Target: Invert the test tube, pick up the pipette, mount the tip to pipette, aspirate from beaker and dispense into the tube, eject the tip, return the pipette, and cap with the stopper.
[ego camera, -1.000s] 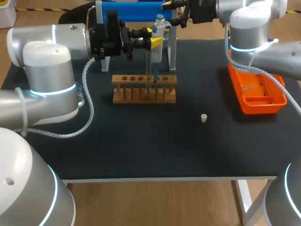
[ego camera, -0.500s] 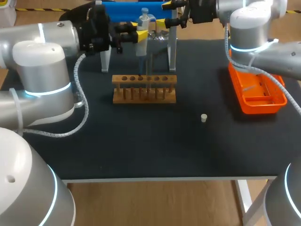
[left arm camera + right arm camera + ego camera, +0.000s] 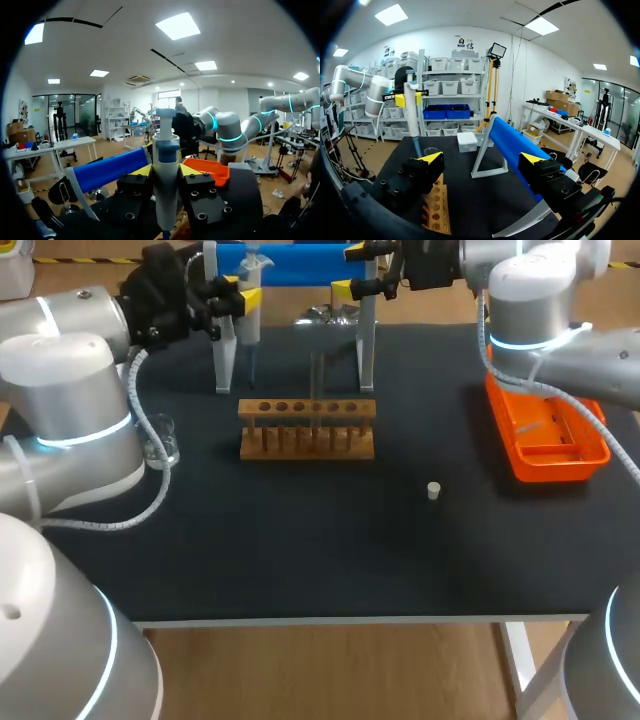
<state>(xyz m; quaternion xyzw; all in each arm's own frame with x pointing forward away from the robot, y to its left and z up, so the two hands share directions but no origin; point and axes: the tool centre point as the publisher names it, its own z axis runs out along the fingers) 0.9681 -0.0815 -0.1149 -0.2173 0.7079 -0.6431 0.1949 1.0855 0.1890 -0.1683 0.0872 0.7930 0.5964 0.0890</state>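
Observation:
My left gripper [image 3: 243,298] is shut on the white pipette [image 3: 250,335] and holds it upright over the table's back left, in front of the stand's left leg. The pipette's tip [image 3: 250,370] points down. In the left wrist view the pipette [image 3: 165,175] stands between the yellow fingers of my left gripper [image 3: 165,172]. The wooden tube rack [image 3: 307,427] sits mid-table with a clear test tube [image 3: 318,375] upright in it. A glass beaker [image 3: 160,443] stands at the left. A small white stopper [image 3: 433,490] lies to the rack's right. My right gripper [image 3: 352,270] is open near the stand's blue bar [image 3: 512,142].
The pipette stand [image 3: 290,262], a blue bar on white legs [image 3: 367,345], spans the back of the table. An orange tray [image 3: 545,430] lies at the right under my right arm. From the right wrist the rack [image 3: 437,210] shows below my right gripper [image 3: 482,160].
My left arm has carried the pipette to the left, away from the rack. The beaker, hidden by the arm before, now shows. The right arm has not moved.

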